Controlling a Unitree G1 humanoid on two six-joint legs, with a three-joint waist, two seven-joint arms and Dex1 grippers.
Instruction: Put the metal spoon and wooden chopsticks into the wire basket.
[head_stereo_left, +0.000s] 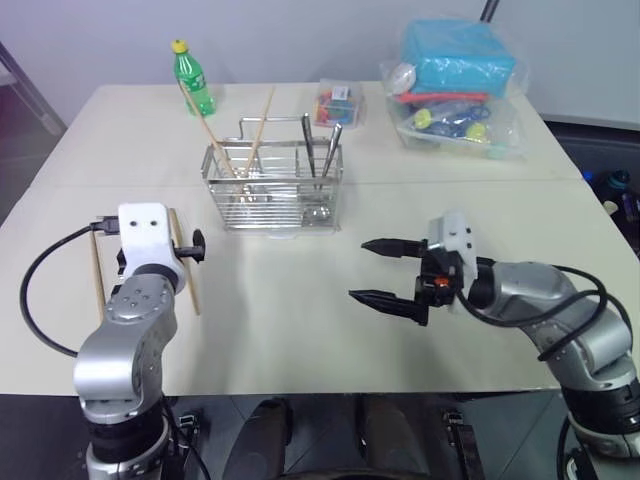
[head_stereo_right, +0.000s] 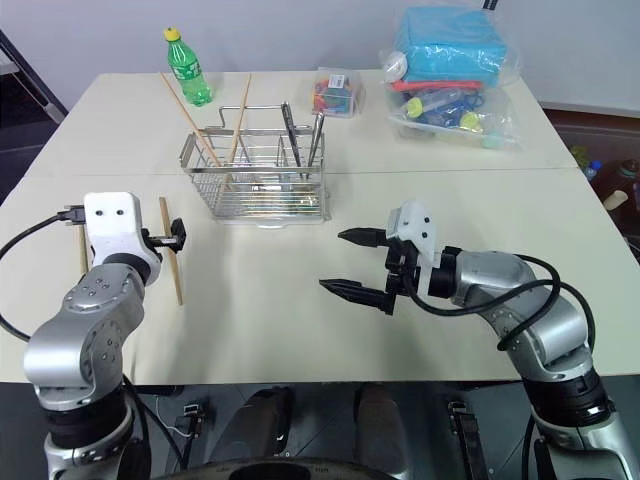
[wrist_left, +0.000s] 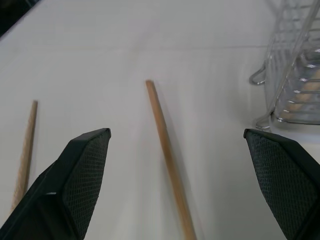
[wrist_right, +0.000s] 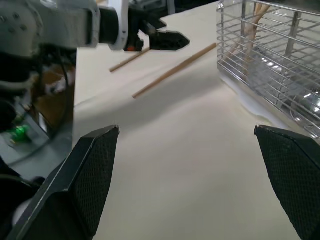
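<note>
The wire basket (head_stereo_left: 272, 186) stands near the middle of the pale desk (head_stereo_left: 300, 330), and two wooden chopsticks (head_stereo_left: 258, 132) already lean in its left end, their tops spread apart above the rim. Dark upright handles rise from its right end, and something shiny lies low behind the bars there (head_stereo_left: 318, 212); it may be the metal spoon, though the wires make that hard to tell. Two more chopsticks lie flat on the desk by the left arm, one (head_stereo_left: 187, 262) beside the wrist toward the basket and one (head_stereo_left: 96, 270) on the arm's outer side. The left wrist view shows what the head views hide behind the arm: the left hand (wrist_left: 175, 185) has its fingers spread wide with nothing between them, hanging over the nearer stick (wrist_left: 167, 155), with a basket corner just beside it. The right hand (head_stereo_left: 385, 272) hovers over bare desk, pointing toward the left arm, fingers wide apart and empty; its wrist view looks across at the left hand's black fingertip and both loose sticks. At the desk's far edge stand a green bottle (head_stereo_left: 192, 78), a small clear box of coloured bits (head_stereo_left: 337, 104) and a plastic bag holding something blue (head_stereo_left: 455, 80).
</note>
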